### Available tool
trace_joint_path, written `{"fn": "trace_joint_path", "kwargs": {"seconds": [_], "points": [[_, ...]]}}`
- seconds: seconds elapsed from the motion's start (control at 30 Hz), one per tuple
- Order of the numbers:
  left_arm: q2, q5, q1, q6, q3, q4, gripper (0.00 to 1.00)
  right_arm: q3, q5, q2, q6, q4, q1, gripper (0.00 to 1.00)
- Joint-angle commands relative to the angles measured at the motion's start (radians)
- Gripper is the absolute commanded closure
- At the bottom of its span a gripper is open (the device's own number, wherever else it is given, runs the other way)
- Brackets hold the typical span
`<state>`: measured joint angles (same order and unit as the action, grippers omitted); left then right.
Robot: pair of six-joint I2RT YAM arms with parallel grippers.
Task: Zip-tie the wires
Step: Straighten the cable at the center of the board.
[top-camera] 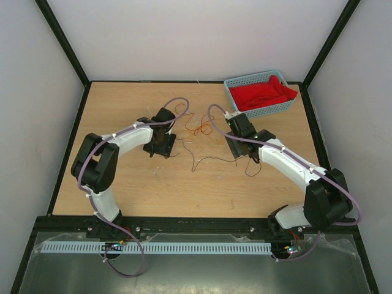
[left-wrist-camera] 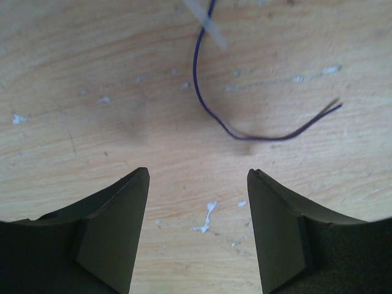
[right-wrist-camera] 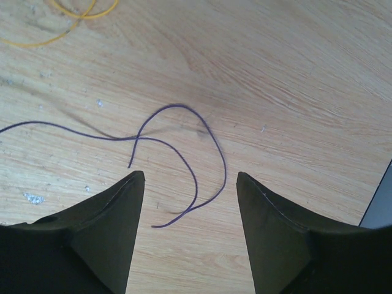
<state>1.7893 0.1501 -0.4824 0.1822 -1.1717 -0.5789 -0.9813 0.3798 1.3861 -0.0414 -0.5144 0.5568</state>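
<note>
The wires are thin red, orange and dark strands loosely curled on the wooden table between the two arms. My left gripper is open and empty just left of them; its wrist view shows one dark wire curving ahead of the jaws and a pale zip-tie end at the top. My right gripper is open and empty just right of the wires; its wrist view shows dark wire ends looping between the open jaws and an orange wire at the top left.
A blue basket holding a red cloth stands at the back right corner. Black frame posts and white walls bound the table. Purple arm cables arch over both wrists.
</note>
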Motion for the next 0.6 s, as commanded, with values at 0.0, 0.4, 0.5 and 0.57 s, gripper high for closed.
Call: {"fn": "trace_joint_path", "kwargs": {"seconds": [0.0, 0.4, 0.5, 0.57], "points": [[0.027, 0.014, -0.002, 0.035, -0.057, 0.050, 0.32, -0.036, -0.038, 0.002, -0.013, 0.017, -0.062, 0.28], [0.152, 0.046, -0.002, 0.046, -0.101, 0.083, 0.35, 0.015, -0.070, 0.016, -0.033, 0.091, -0.148, 0.29], [0.171, 0.049, -0.002, 0.045, -0.100, 0.091, 0.43, 0.014, -0.073, 0.011, -0.030, 0.095, -0.147, 0.29], [0.166, 0.056, -0.002, 0.040, -0.088, 0.091, 0.53, 0.016, -0.065, 0.012, -0.028, 0.096, -0.149, 0.29]]}}
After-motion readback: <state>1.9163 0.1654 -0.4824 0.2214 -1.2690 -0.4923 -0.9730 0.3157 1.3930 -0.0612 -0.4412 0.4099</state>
